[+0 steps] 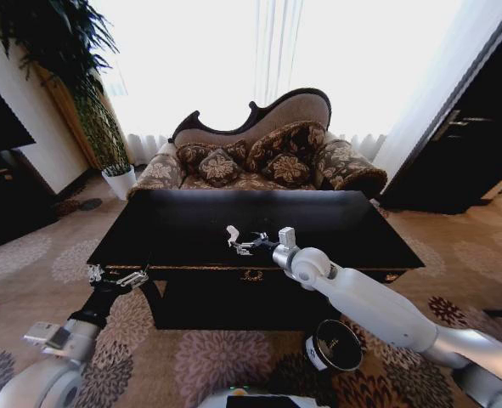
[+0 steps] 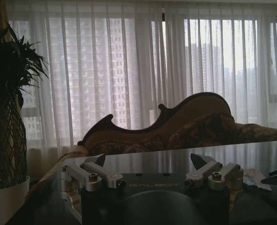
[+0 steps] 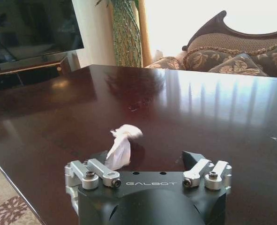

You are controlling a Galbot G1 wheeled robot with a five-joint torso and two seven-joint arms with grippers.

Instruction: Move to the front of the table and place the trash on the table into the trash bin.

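One paper wad (image 3: 121, 149) on worktop (image 1: 183, 223), near edge, centre; white, crumpled, twisted to upright peak. Likely light, soft, crushable; no slip risk; best pinched across narrow middle. Right gripper (image 3: 146, 165) just behind wad, fingers apart, wad at left finger, not clamped. Left gripper (image 1: 117, 277) at worktop's near-left corner, fingers apart, empty. Bin (image 1: 335, 345) on floor, near right, below right arm.

Home living rm / lounge: ornate patterned sofa (image 1: 259, 149) w/ cushions sits behind a glossy black table (image 1: 191, 225), floral carpet (image 1: 30, 263) underfoot, sheer curtains (image 2: 129, 70) over a big window, tall potted plant (image 1: 106, 127) in the corner, TV (image 3: 30, 26) on a low stand.
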